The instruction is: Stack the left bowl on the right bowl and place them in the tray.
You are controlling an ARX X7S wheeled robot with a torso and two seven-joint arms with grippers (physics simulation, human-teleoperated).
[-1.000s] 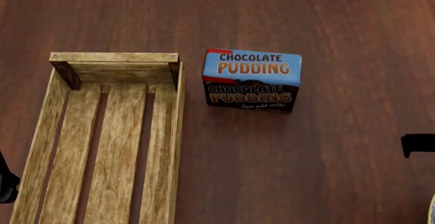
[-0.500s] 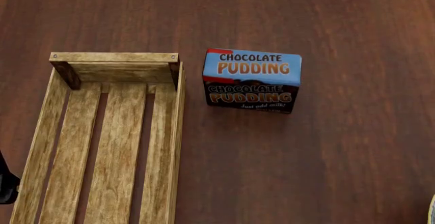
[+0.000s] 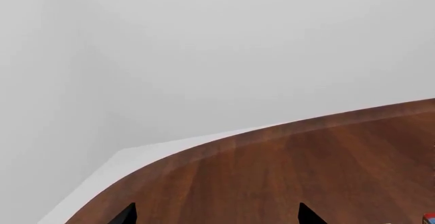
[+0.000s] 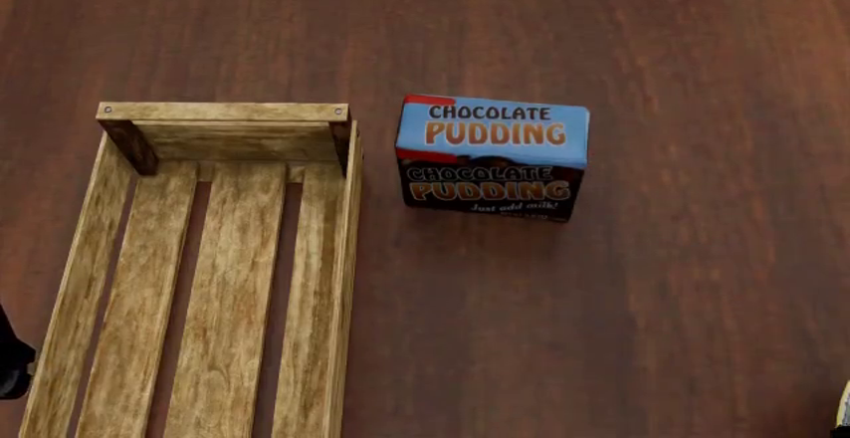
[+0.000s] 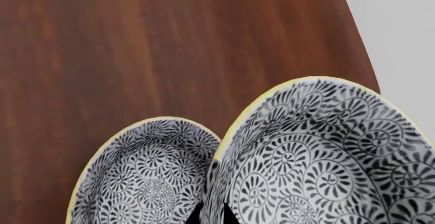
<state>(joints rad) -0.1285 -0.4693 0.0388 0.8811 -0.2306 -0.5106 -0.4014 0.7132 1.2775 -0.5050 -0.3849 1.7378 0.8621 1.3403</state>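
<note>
So, right wrist camera first: two bowls, both white with black swirl patterns and yellow rims. The nearer bowl fills the lower right of the frame and is cut off at the bottom and right edges; the other bowl sits lower left, its rim tucked just behind the big one's. The right gripper only shows as two dark tips at the bottom edge, close together around the near bowl's rim, looks pinched on it.

Left gripper: two black tips poking up from the bottom edge, set wide apart, nothing between them, over bare brown table.

Head view: one tray on the left, its lower end cut off, one pudding box just right of its far corner.
</note>
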